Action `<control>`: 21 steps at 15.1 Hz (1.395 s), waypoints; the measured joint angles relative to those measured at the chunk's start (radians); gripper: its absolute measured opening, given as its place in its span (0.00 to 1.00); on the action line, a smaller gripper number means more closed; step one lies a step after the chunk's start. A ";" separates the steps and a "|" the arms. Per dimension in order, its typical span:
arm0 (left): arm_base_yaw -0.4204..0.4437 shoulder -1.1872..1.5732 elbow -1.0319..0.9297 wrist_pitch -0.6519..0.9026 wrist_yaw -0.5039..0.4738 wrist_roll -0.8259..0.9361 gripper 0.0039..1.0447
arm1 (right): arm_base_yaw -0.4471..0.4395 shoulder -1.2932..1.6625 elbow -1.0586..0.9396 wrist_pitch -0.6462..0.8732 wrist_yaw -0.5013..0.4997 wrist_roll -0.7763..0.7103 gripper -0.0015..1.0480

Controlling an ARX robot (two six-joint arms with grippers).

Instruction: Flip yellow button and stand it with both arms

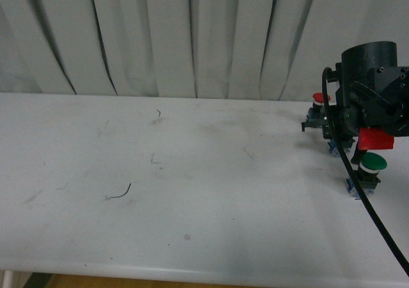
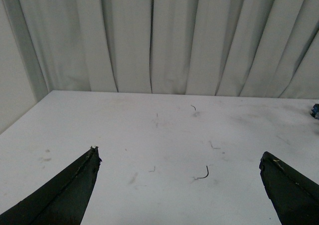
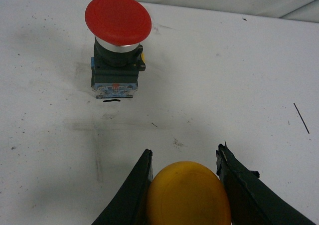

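Three push-buttons sit toward the far right corner of the tabletop [image 1: 192, 224], and the right arm [image 1: 374, 90] is lowered among them. In the right wrist view the yellow button [image 3: 188, 192] shows only its round yellow-orange cap, lodged between the two black fingers [image 3: 134, 190] of the right gripper [image 3: 185, 155]. Both fingers press against the cap's sides, so the gripper is clamped on it. The button's neck and base are out of sight there, and I cannot tell whether it is upright or lying down. In the front view the arm covers all of it but its blue base.

Just beyond the gripper, and apart from it, the red button [image 3: 118, 20] stands upright. It has a silver collar, a dark neck and a blue base. A small label [image 3: 114, 89] with a red mark is on the face of the base, and its print is too small to read. In the front view the red cap peeks out at the arm's left side.

The green button [image 1: 372, 163] stands upright on a blue base by the right edge, nearer the front. A black cable [image 1: 377, 221] crosses in front of it, and a red block [image 1: 374, 138] on the arm hangs just above it.

The left gripper [image 2: 179, 157] hovers over the left part of the tabletop with its fingers spread wide and nothing between them. A thin curved black scrap [image 2: 203, 174] lies on the surface ahead of it, well apart from the buttons. A pleated white curtain [image 1: 192, 39] hangs behind the far edge.
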 joint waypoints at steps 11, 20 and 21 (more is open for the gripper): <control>0.000 0.000 0.000 0.000 0.000 0.000 0.94 | 0.006 0.001 0.009 -0.017 -0.016 -0.003 0.76; 0.000 0.000 0.000 0.000 0.000 0.000 0.94 | -0.011 -0.180 -0.138 0.107 -0.155 0.030 0.94; 0.000 0.000 0.000 0.000 0.000 0.000 0.94 | -0.018 -0.240 -0.193 0.155 -0.175 0.031 0.94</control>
